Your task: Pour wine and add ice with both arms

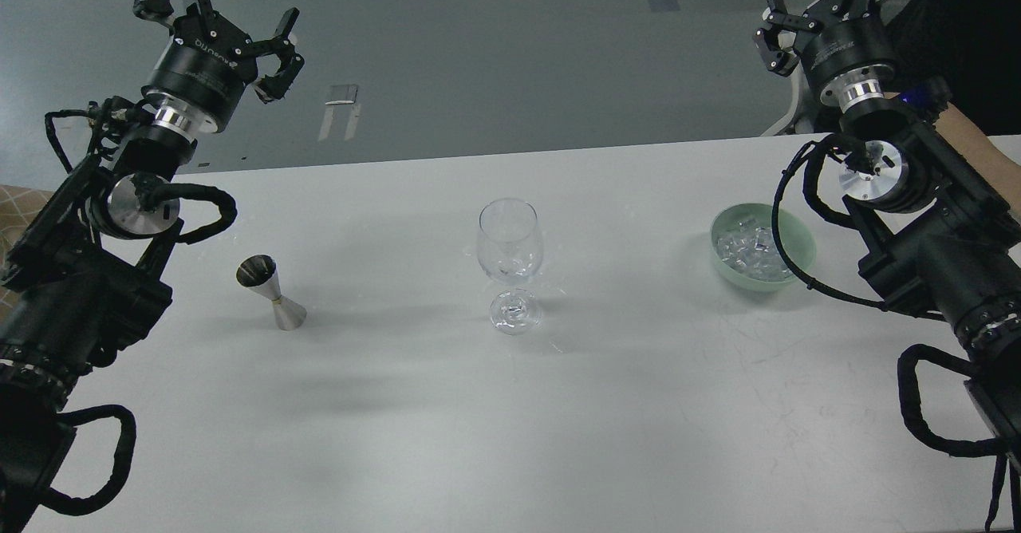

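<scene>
A white counter (654, 405) holds three things in a row. A clear wine glass (510, 266) stands upright in the middle of the counter. A small metal jigger (271, 292) stands upright well to its left, toward the counter's left edge. A pale green bowl (802, 250) sits well to the right of the glass, near the right edge. The ice (746, 250) lies inside that bowl, a heap of little clear cubes.

The left pincer (227, 18) is up high past the far left corner of the counter. Its fingers are spread wide and it holds nothing. The right pincer (806, 18) is up high past the far right corner, above and behind the bowl. Its fingers are spread apart too, and it holds nothing. A bare human forearm (969, 146) shows at the right edge, behind the right arm.
</scene>
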Motion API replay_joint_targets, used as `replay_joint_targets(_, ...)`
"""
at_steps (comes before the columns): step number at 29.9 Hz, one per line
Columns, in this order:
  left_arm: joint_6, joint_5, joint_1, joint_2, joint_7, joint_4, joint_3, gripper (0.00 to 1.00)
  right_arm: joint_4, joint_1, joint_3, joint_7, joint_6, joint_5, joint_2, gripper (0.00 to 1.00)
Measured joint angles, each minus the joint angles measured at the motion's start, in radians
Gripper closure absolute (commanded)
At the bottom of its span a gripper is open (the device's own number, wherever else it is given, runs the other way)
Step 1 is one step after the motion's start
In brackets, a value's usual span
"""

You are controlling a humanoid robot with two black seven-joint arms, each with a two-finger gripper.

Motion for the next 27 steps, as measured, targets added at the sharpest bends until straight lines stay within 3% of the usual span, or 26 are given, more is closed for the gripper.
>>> replay_joint_targets(8, 0.000, -0.030, -0.002, 0.000, 0.003, 0.003, -0.001, 0.01, -0.007, 0.007, 0.000, -0.003, 0.001, 0.000, -0.001, 0.00)
replay_joint_targets(16, 0.000, -0.107, -0.002, 0.011, 0.086, 0.001, -0.002, 0.01, -0.007, -0.002, -0.029, -0.003, 0.001, -0.002, 0.003, 0.00)
replay_joint_targets(27, 0.000, -0.122, 0.001, 0.012, 0.091, -0.013, -0.001, 0.01, 0.000, 0.000, -0.033, 0.000, 0.000, -0.003, 0.047, 0.00)
